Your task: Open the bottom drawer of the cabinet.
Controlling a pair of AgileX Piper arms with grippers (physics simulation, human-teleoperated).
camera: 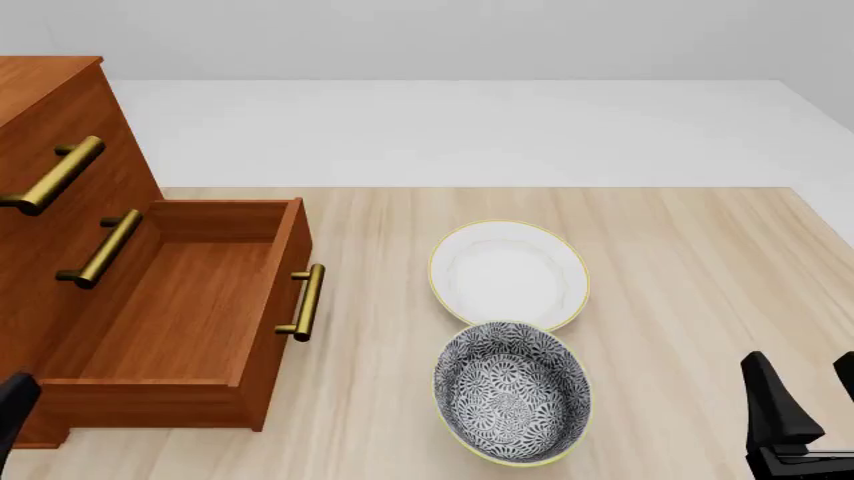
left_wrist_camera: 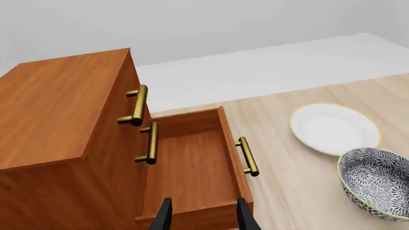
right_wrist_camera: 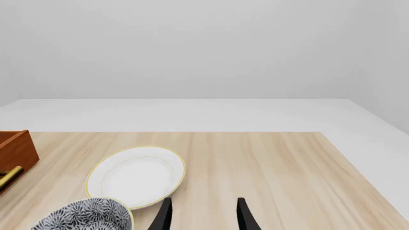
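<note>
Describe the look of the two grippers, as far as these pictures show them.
Little shows. The right gripper has two plain matte black fingers, flat and blade-like, tapering toward the tips. The left gripper shows the same pair of black fingers. No cables, markings or other colours are visible; the arms themselves lie outside the pictures.

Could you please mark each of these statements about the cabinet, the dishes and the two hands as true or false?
1. The bottom drawer of the cabinet is pulled out and shows nothing inside. True.
2. The left hand is shut on the bottom drawer's handle. False: it is open, above the drawer's near corner, holding nothing.
3. The patterned bowl sits nearer the arms than the white plate. True.
4. The white plate lies inside the drawer. False: it rests on the table, right of the cabinet.
5. The right hand is open and holds nothing. True.
</note>
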